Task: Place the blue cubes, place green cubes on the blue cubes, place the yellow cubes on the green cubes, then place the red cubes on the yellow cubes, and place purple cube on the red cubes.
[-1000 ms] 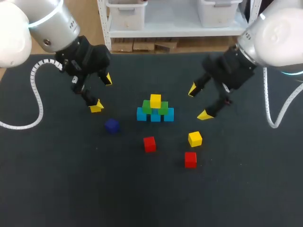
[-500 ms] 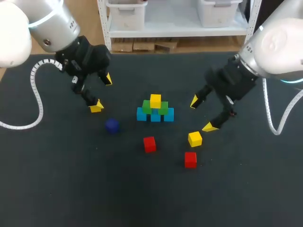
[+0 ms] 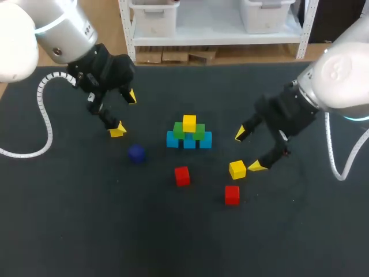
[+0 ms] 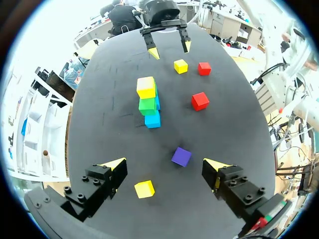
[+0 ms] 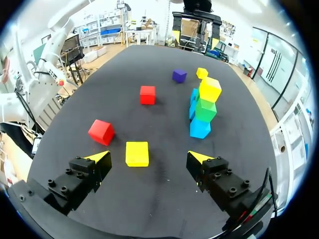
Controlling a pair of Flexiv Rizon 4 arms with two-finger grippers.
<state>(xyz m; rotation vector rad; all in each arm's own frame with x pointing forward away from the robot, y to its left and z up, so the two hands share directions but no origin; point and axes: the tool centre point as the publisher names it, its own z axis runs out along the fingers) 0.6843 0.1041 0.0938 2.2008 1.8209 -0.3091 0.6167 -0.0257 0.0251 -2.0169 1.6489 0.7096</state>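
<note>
On the black table (image 3: 69,231), a blue-green-yellow stack (image 3: 189,134) stands centrally, 2 red cubes (image 3: 182,175) near it. Right gripper (image 3: 249,150), spread, hovers beside a loose yellow cube (image 3: 237,169); left gripper (image 3: 124,113), also spread, near the purple cube (image 3: 136,153).

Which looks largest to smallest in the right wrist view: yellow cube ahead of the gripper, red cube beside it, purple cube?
1. yellow cube and red cube, about alike.
2. purple cube, though it lies farthest.
</note>
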